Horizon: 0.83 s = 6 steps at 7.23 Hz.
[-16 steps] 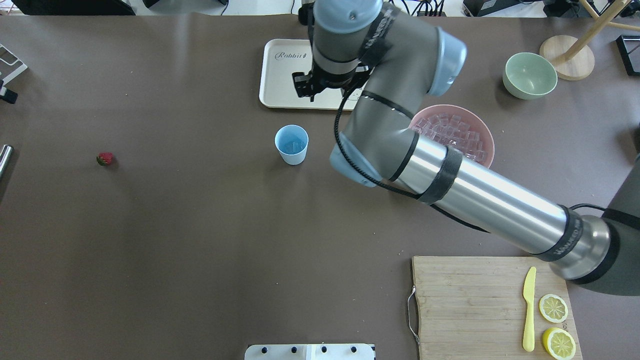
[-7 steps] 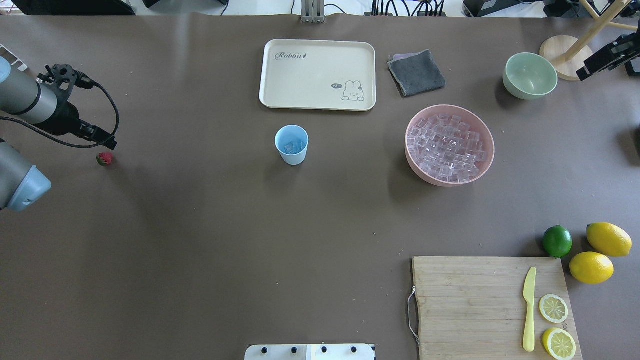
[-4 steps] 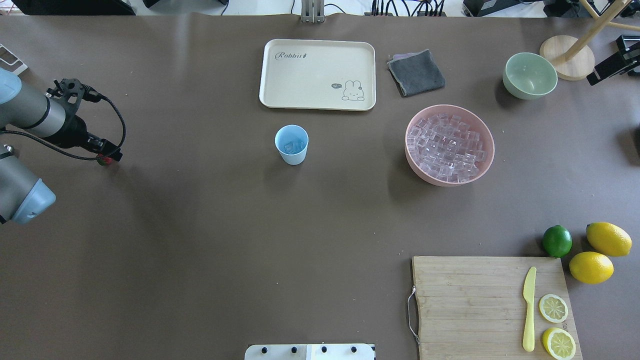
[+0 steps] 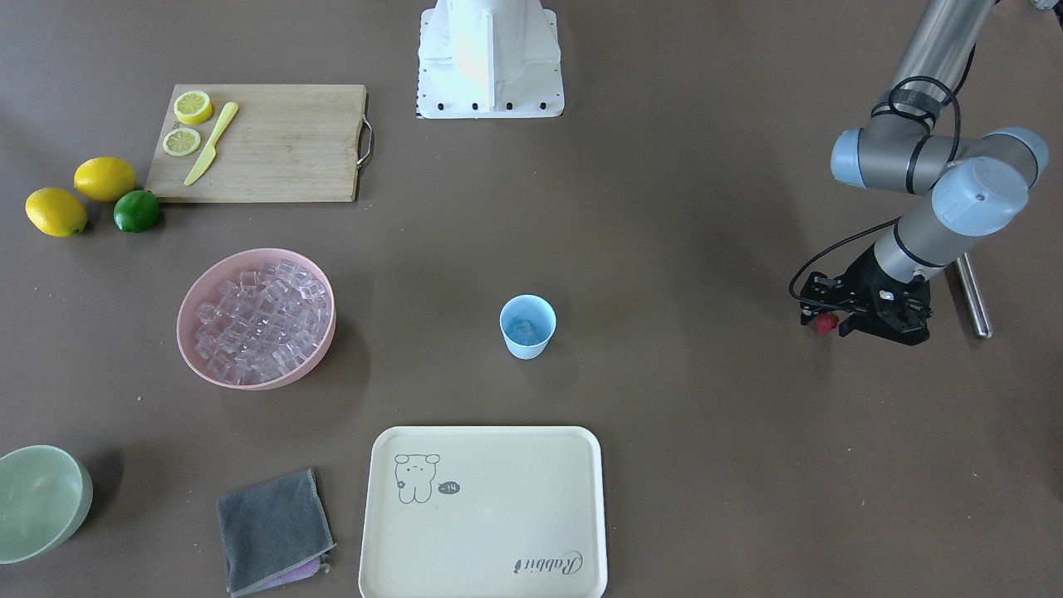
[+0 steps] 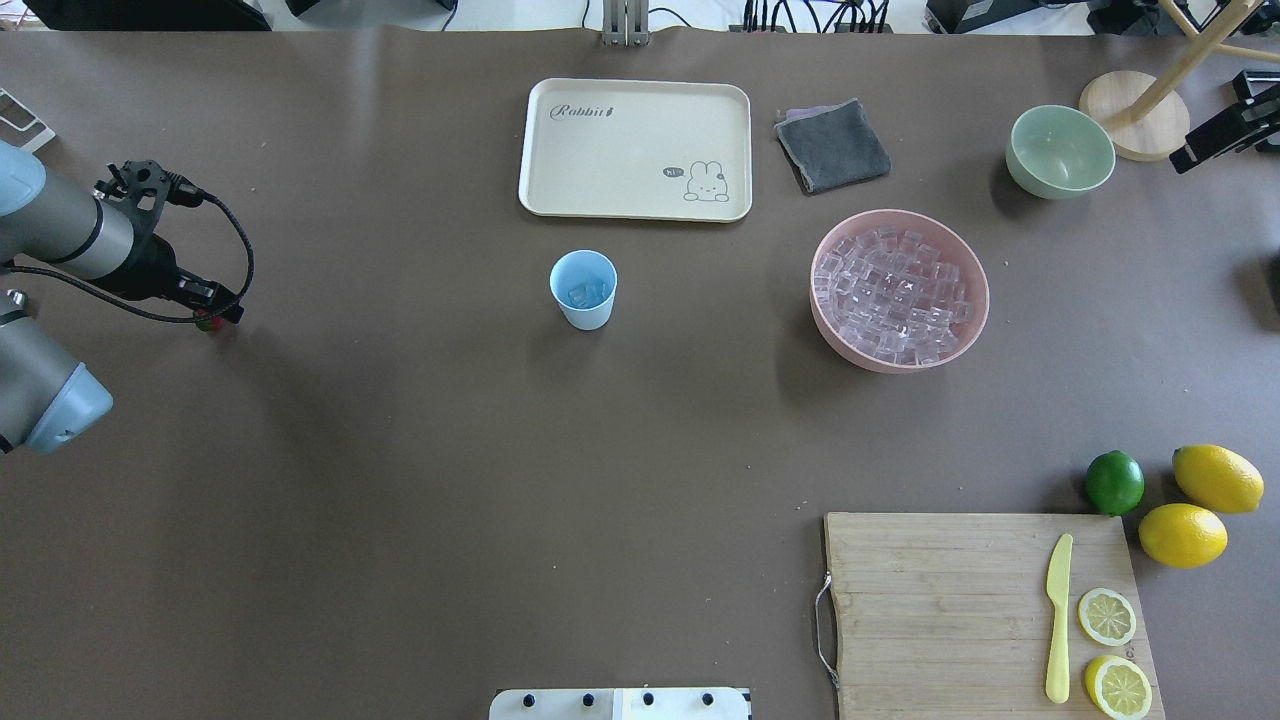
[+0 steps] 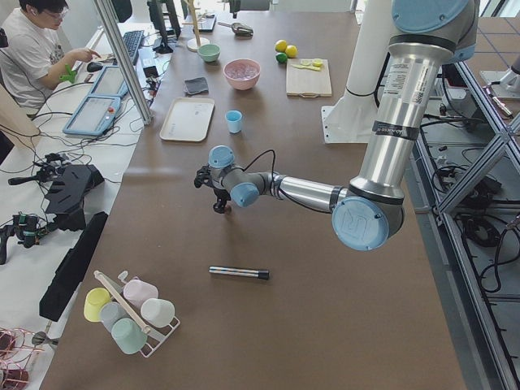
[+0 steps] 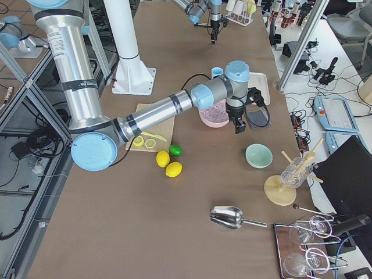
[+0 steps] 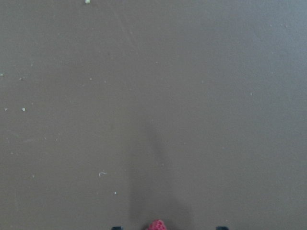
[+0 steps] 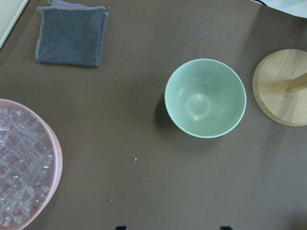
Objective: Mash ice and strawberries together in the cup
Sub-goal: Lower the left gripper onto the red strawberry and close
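The small red strawberry [image 4: 824, 324] lies at the table's left end, mostly hidden in the overhead view [image 5: 207, 322]. My left gripper [image 4: 833, 318] is low over it and open. The left wrist view shows the strawberry's tip [image 8: 157, 225] between the two wide-apart fingertips [image 8: 116, 228]. The light blue cup [image 5: 583, 290] stands upright mid-table with a few ice cubes [image 5: 585, 294] inside. More ice [image 5: 893, 296] fills the pink bowl [image 5: 975, 320]. My right gripper [image 5: 1195, 155] hangs open and empty above the table near the pale green bowl [image 9: 205, 97].
A cream tray [image 5: 634, 148] sits behind the cup, with a grey cloth [image 5: 832, 146] to its right. A cutting board [image 5: 940, 610] holds a yellow knife and lemon slices, with a lime and lemons [image 5: 1182, 534] beside it. A metal rod [image 4: 969, 296] lies near my left arm.
My right arm has pulled back from over the tray to the far right. My left arm has come in and lowered its gripper over the strawberry, which is now mostly covered.
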Motion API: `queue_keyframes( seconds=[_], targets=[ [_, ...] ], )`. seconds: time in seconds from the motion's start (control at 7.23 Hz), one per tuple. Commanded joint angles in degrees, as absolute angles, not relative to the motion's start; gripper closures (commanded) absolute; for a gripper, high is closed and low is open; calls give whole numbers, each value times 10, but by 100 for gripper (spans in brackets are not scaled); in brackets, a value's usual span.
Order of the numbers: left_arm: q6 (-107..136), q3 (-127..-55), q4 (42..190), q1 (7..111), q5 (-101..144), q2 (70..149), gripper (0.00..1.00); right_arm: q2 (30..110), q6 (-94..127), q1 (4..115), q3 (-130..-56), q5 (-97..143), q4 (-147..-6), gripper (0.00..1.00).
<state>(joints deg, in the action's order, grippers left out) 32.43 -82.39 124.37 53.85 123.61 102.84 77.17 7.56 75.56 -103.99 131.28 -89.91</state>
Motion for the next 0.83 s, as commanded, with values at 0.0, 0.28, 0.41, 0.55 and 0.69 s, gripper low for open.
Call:
queue_keyframes(
  seconds=[0.0,0.28,0.41,0.55,0.69],
  targets=[
    [325,-821,1245,538,1223,1028,53,773,76,756,-1040,1316,-899,28],
    [333,-823,1244,538,1223,1028,53,766,82,754,-1036,1317,-900,27],
    [347,-827,1243,538,1223,1028,70,766,82,753,-1035,1317,-900,27],
    [350,-822,1244,538,1214,1028,76,766,83,753,-1036,1318,-900,27],
    [350,-821,1243,538,1211,1028,84,766,83,753,-1035,1318,-900,26]
  ],
)
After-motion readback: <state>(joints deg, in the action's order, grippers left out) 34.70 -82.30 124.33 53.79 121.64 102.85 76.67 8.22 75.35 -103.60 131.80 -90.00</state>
